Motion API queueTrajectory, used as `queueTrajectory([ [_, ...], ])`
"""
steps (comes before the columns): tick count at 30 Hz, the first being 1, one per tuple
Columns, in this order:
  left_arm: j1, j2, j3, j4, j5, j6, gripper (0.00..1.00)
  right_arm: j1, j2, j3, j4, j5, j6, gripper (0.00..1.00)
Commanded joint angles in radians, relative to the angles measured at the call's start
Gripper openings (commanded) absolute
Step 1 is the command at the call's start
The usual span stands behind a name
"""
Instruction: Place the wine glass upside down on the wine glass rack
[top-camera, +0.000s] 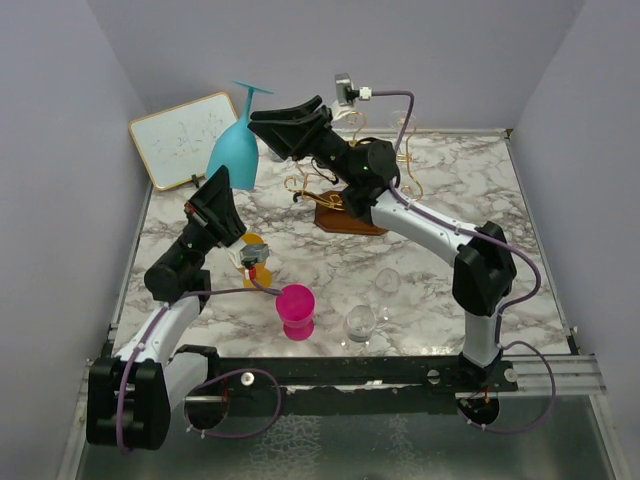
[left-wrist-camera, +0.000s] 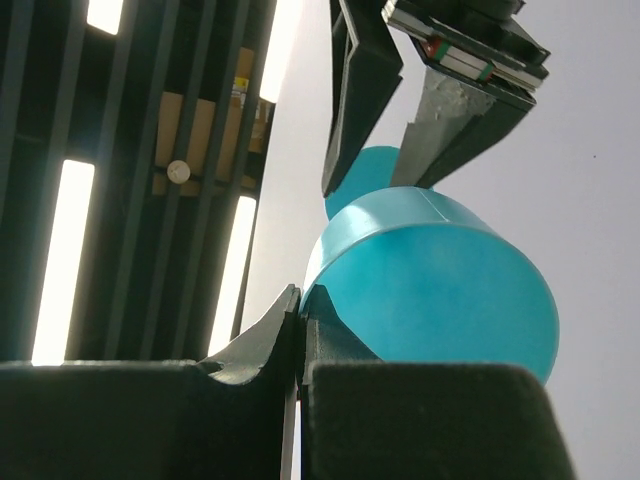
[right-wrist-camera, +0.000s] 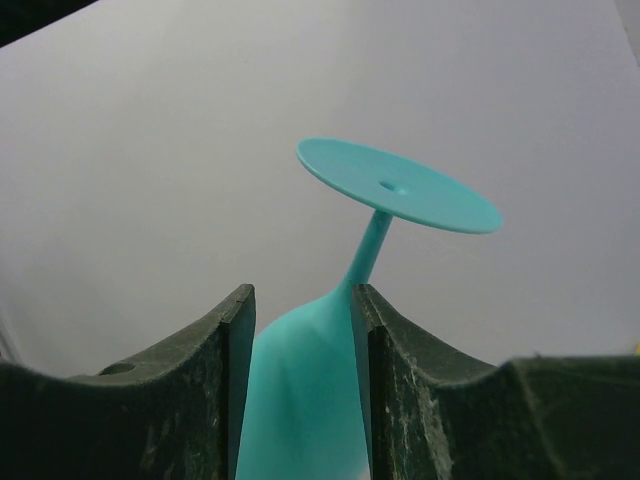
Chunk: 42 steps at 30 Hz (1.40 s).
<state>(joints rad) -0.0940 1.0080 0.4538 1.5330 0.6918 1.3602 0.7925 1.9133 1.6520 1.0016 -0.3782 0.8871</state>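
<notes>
Left arm (top-camera: 165, 320), right arm (top-camera: 430, 232): white shells between chunky black joints, purple cables (top-camera: 395, 94) trailing; left gripper (left-wrist-camera: 299, 315) and right gripper (right-wrist-camera: 300, 300) wear matte black wedge fingers (right-wrist-camera: 190, 390).

This is a robotics lab test cell, not a home. A marble-patterned worktop (top-camera: 480, 180) sits boxed in by plain pale walls (top-camera: 400, 60) on three sides. Two robot arms, left (top-camera: 175, 300) and right (top-camera: 440, 235), are bolted to a black rail (top-camera: 340, 370) at its near edge, trailing purple cables (top-camera: 525, 300). Overhead, the left wrist view shows long strip lights (left-wrist-camera: 62, 260) between dark ceiling beams (left-wrist-camera: 140, 200).
</notes>
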Motion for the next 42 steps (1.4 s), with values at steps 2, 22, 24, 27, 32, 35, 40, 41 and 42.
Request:
queueTrajectory([
  [2,-0.01,-0.018,-0.004,0.243,0.015,0.012,0.0,0.021,0.061,0.08,-0.027,0.028,-0.025,0.43],
  [22,-0.016,0.0,-0.002,0.243,0.025,0.023,0.0,0.028,0.146,0.176,0.002,0.01,0.028,0.01],
  [24,-0.016,0.001,-0.002,0.243,0.024,0.017,0.0,0.028,0.128,0.168,0.009,0.015,-0.009,0.01],
  [27,-0.016,0.003,-0.002,0.243,0.024,0.013,0.01,0.028,0.11,0.155,0.005,0.029,-0.05,0.01],
  [32,-0.016,0.003,-0.013,0.241,-0.006,-0.009,0.35,0.028,0.016,0.085,-0.053,0.124,-0.193,0.01],
  [35,-0.016,0.004,-0.023,0.231,-0.032,-0.023,0.5,0.028,-0.053,0.049,-0.083,0.191,-0.324,0.01],
  [40,-0.016,0.001,-0.036,0.188,-0.067,-0.012,0.7,0.003,-0.133,0.028,-0.124,0.258,-0.514,0.01],
  [41,-0.016,0.0,-0.039,0.182,-0.074,-0.012,0.73,-0.008,-0.145,0.025,-0.129,0.262,-0.535,0.01],
  [42,-0.016,-0.002,-0.042,0.175,-0.081,-0.012,0.76,-0.017,-0.16,0.019,-0.136,0.27,-0.557,0.01],
])
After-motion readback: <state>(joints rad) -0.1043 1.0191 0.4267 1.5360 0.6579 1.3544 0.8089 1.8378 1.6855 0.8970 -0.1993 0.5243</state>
